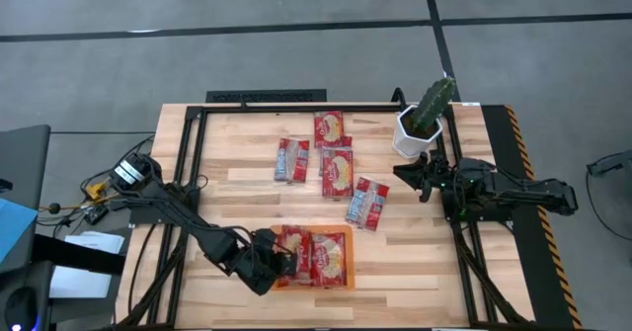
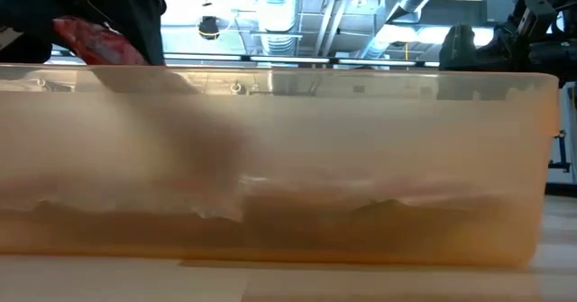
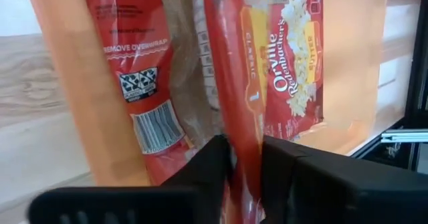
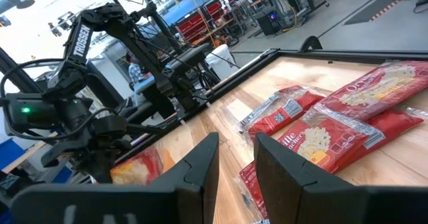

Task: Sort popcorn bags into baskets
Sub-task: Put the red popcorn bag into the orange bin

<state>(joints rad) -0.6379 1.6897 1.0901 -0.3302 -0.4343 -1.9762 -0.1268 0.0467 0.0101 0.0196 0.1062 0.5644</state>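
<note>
Left jaws pinching a popcorn bag (image 3: pixel 234 117) over the orange tray (image 1: pixel 348 284), bag's lower end hidden

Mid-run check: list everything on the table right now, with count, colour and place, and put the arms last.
Loose popcorn bags: five, red with yellow or silver-blue, table centre, in a loose cluster.
Popcorn bags in the tray: at least two, red and yellow; exact count unclear.
Orange tray: one, near front edge, left of centre.
Cactus in white pot: one, green, back right.
Held bag: one, red, over the tray.
Left gripper: shut on the held bag, at the tray's left end.
Right gripper: open, empty, beside the pot.
</note>
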